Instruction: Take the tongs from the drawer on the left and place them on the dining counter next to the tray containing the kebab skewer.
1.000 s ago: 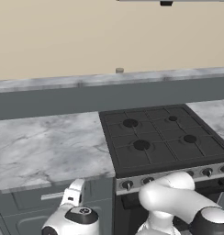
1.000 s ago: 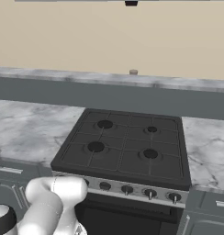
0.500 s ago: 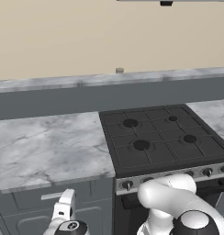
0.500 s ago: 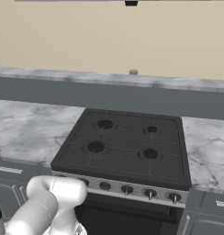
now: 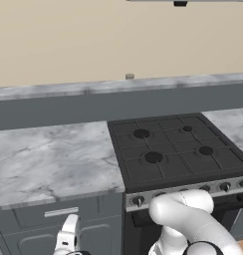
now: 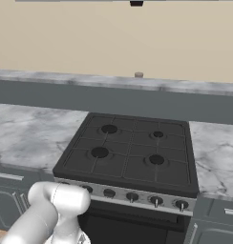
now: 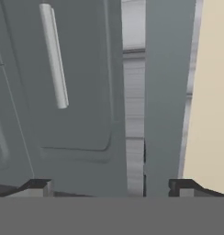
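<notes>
Drawer [image 5: 59, 213]: dark grey-blue flat front with a short silver bar handle [image 5: 60, 212], set just under the edge of the marbled bench [image 5: 49, 159], left of the stove; it is closed.
Drawer, hand view: the front [image 7: 81, 101] lies straight ahead of the claw. The view is rolled, so the handle [image 7: 54, 55] runs up and down at upper left, and the bench edge shows as a pale strip to the right of the front.
Claw [image 7: 111, 187]: spread wide, its two dark tips at the lower corners with nothing between them. It is short of the drawer front and touches nothing.
Arm [image 5: 185, 219]: white, bent low in front of the stove knobs, reaching down to the left; also seen in the right base view [image 6: 49, 212].
Stove [image 5: 178, 149]: black, four burners, a row of knobs along its front, marbled bench on either side.
Ledge [image 5: 93, 107]: raised, dark grey with a marble cap, behind the bench and stove.
Small object [image 5: 129, 76]: stands on the ledge cap; too small to tell what it is.
</notes>
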Robot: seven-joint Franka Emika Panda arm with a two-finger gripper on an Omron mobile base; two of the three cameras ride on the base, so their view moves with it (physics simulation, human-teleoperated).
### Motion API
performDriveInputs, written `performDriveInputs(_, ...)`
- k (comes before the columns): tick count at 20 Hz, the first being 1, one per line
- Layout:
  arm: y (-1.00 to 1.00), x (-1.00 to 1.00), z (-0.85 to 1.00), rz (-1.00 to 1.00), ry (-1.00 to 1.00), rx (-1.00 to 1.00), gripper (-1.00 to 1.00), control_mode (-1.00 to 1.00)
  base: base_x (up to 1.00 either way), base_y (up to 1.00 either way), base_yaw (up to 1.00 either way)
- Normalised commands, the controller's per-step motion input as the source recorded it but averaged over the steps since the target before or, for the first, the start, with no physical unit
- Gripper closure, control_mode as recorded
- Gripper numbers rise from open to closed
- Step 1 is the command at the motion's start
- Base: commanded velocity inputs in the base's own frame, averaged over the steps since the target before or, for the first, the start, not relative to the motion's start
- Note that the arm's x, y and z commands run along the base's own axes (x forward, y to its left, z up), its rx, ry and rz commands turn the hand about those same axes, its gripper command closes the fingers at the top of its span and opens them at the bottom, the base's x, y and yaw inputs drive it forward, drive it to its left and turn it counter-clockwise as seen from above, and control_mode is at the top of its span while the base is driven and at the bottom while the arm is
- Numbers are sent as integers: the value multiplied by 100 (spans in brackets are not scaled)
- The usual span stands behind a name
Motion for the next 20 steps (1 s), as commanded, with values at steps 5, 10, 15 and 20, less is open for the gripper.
performDriveInputs(5, 0, 21, -16, 9, -2, 0, -100, -100, 0, 0, 0)
performDriveInputs(10, 0, 32, -15, 10, 0, 0, -100, -100, 0, 0, 0)
performDriveInputs(15, 0, 24, -22, 6, 0, 0, -100, -100, 0, 0, 0)
performDriveInputs(20, 1, 27, -30, 5, 0, 0, -100, -100, 0, 0, 0)
